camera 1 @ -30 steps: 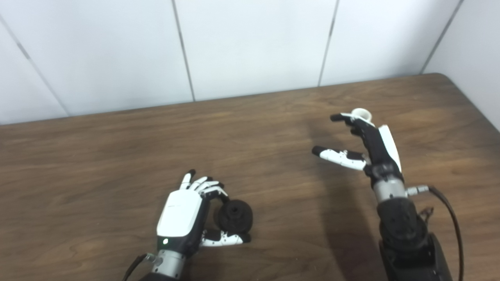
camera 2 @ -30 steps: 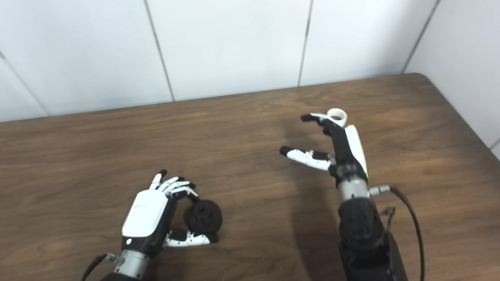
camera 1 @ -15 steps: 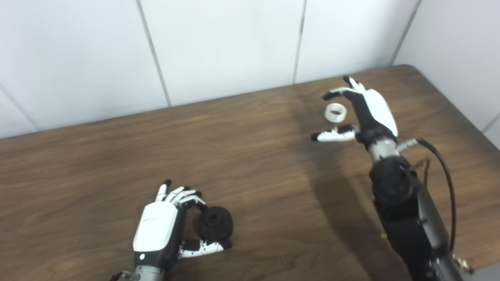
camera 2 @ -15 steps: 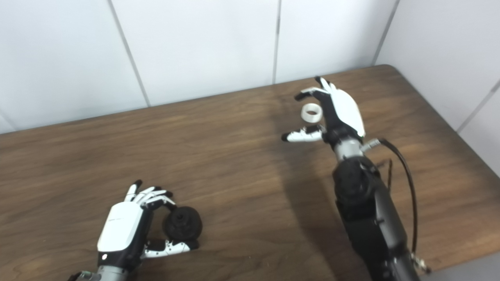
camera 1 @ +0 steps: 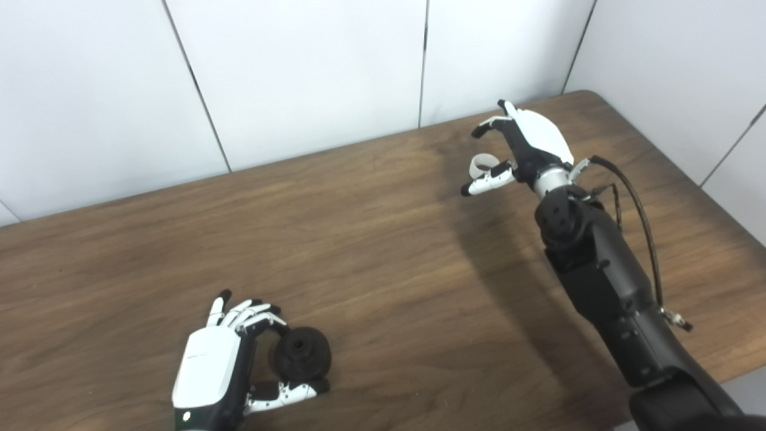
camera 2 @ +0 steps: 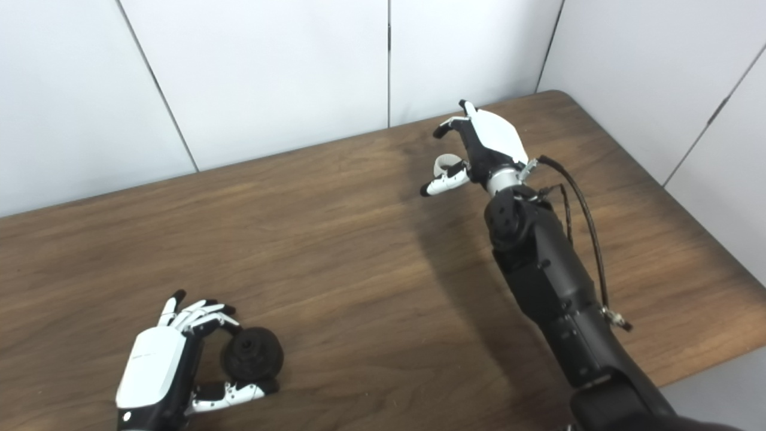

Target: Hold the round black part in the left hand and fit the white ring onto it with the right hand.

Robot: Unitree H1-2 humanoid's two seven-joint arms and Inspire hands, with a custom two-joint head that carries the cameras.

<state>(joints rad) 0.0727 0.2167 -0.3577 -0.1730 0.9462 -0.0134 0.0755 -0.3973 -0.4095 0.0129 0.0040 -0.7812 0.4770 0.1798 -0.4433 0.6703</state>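
On the wooden table (camera 1: pixel 383 239), the left hand (camera 1: pixel 221 371) sits near the front edge with its fingers and thumb curled around the round black part (camera 1: pixel 302 361), which rests on the table between them. Far across the table, close to its back right corner, the right hand (camera 1: pixel 526 146) is spread, fingers arched over the white ring (camera 1: pixel 483 163) and thumb just in front of it. The ring lies between fingers and thumb, but whether they touch it cannot be told.
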